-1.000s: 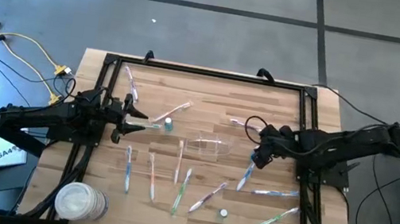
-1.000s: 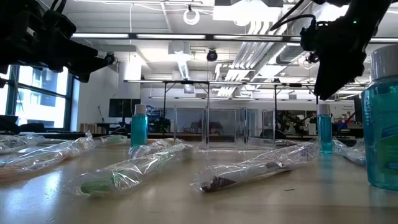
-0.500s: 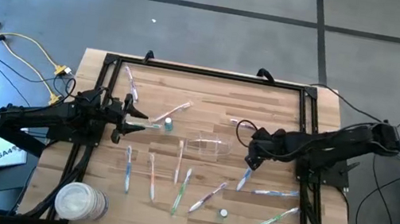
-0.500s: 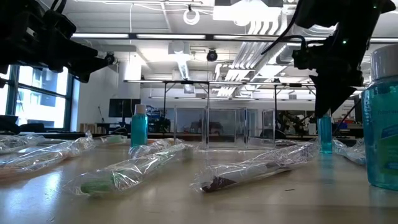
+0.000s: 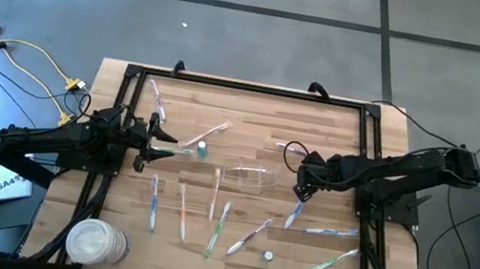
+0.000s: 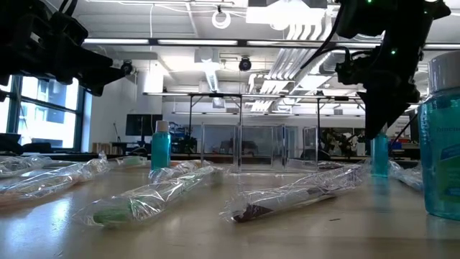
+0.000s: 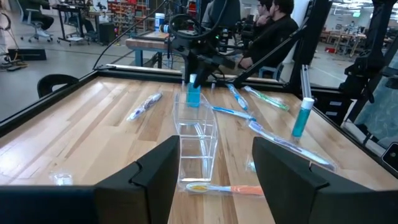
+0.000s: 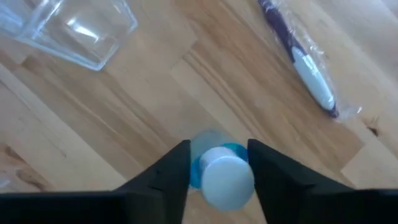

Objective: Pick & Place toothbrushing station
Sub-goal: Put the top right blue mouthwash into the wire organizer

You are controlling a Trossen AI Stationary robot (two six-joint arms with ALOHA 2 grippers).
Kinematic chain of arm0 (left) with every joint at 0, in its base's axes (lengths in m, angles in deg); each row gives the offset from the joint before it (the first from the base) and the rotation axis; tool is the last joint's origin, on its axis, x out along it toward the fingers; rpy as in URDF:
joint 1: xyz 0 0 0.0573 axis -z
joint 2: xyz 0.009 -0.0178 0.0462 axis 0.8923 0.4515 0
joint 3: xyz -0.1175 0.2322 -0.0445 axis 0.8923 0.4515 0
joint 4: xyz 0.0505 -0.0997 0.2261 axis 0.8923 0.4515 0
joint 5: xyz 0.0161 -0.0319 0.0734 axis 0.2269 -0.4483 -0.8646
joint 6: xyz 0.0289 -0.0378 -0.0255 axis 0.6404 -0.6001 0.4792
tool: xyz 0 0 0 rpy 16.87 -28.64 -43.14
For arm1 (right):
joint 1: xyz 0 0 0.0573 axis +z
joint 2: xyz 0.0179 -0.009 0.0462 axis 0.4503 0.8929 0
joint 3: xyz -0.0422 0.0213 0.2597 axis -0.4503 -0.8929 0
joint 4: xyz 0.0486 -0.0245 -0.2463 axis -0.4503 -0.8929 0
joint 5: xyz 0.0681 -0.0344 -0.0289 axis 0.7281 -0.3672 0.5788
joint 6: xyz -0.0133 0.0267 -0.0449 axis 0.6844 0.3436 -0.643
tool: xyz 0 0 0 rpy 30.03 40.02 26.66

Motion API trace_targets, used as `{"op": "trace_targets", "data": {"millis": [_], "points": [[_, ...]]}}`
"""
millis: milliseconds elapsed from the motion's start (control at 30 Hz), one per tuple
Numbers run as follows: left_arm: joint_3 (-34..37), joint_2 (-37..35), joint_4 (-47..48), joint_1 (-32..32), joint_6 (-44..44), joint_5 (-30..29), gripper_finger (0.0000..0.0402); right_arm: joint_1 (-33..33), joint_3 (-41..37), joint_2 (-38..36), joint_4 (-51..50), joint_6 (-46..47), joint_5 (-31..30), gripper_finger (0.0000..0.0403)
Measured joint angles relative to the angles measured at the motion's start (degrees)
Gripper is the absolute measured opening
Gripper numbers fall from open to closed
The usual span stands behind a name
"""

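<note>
A small blue tube with a white cap [image 8: 219, 169] stands upright on the wooden table right of centre [image 6: 379, 155]. My right gripper [image 8: 217, 171] [image 5: 299, 190] points steeply down over it, shut on it. The transparent container [image 5: 248, 174] [image 7: 196, 134] lies on its side mid-table. Several wrapped toothbrushes [image 5: 216, 223] lie flat around it. My left gripper [image 7: 214, 168] [image 5: 156, 145] hovers level at the table's left, open with nothing between its fingers; a toothbrush [image 7: 224, 188] lies on the table below it. My right gripper pinches the blue tube's body just under the white cap [image 8: 200, 167], one finger [image 8: 174, 171] on each side. The fingers come from above, slanting down. The tube stays upright with its bottom [image 6: 379, 175] on the table.
A second teal tube [image 5: 202, 149] [image 7: 300, 118] stands near the left gripper, and a third [image 5: 267, 255] near the front edge. A purple-wrapped toothbrush [image 8: 298, 56] lies beside the right gripper. A black frame [image 5: 247, 87] rims the table. A round white stack [image 5: 95, 242] sits front left.
My right gripper has sunk, coming down over the blue tube. The tube has stayed upright on the table.
</note>
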Motion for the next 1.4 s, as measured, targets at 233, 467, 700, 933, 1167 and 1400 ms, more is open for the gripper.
{"op": "trace_targets", "data": {"millis": [233,467,700,933,1167,1400], "points": [[0.0,0.0,0.67,0.0,0.0,0.01,0.0203,0.0,0.11,0.0,0.07,-2.44,0.93,0.0086],[0.0,-0.01,1.71,0.01,0.0,0.0,0.0203,0.0,0.11,0.0,0.0,-3.52,0.91,0.0091],[0.0,0.0,1.71,0.01,0.0,0.0,0.0203,0.04,0.1,0.0,-0.03,-4.99,0.95,0.0088],[0.0,0.0,1.68,0.0,0.0,0.0,0.0203,0.07,0.69,0.04,-0.58,-9.79,0.78,0.0088],[0.0,0.0,1.67,0.0,0.0,0.0,0.0203,0.07,5.34,0.04,-4.75,-11.11,0.71,0.0088],[0.0,-0.01,1.66,0.0,0.0,0.0,0.0203,2.16,12.72,0.04,-7.41,-15.14,-1.74,0.0088]]}}
